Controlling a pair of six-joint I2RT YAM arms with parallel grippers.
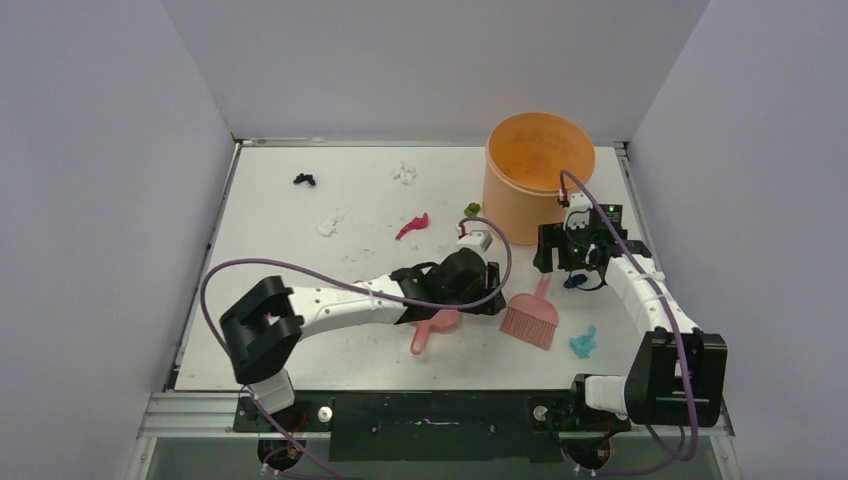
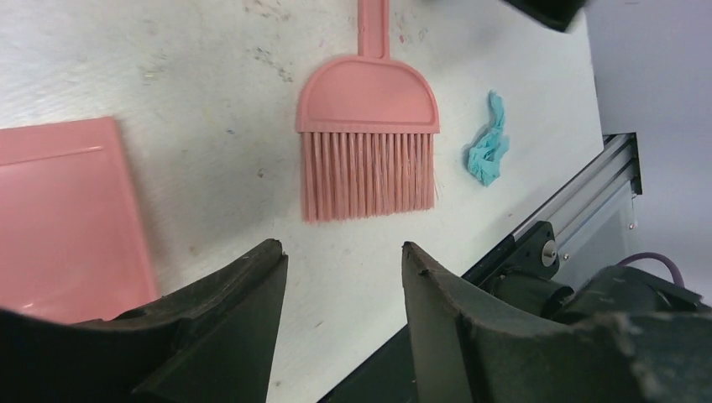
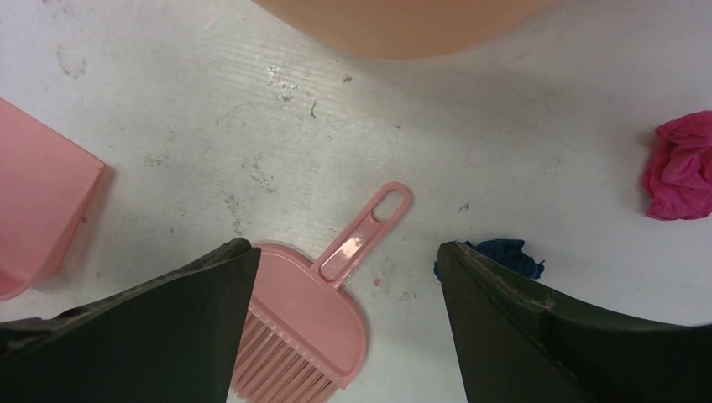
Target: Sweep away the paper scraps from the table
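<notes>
Here, the right gripper (image 3: 344, 250), fingers apart, hovers directly over the handle (image 3: 363, 228) of the pink brush (image 3: 302, 323). The left gripper (image 2: 342, 250), likewise apart, hangs near the brush's bristles. Paper scraps (image 1: 412, 225) lie beyond both. Descend centred on the handle and clamp it squarely.

The scuffed white bench (image 1: 262, 240) carried crumpled paper scraps lying apart: a black scrap (image 1: 304, 180) far left, a far white scrap (image 1: 405, 173), a left white scrap (image 1: 328, 226), a magenta scrap (image 1: 412, 225) and green scrap (image 1: 472, 210) mid-bench, a dark blue scrap (image 1: 575, 282) right, and a light blue scrap (image 1: 583, 343) near right.
</notes>
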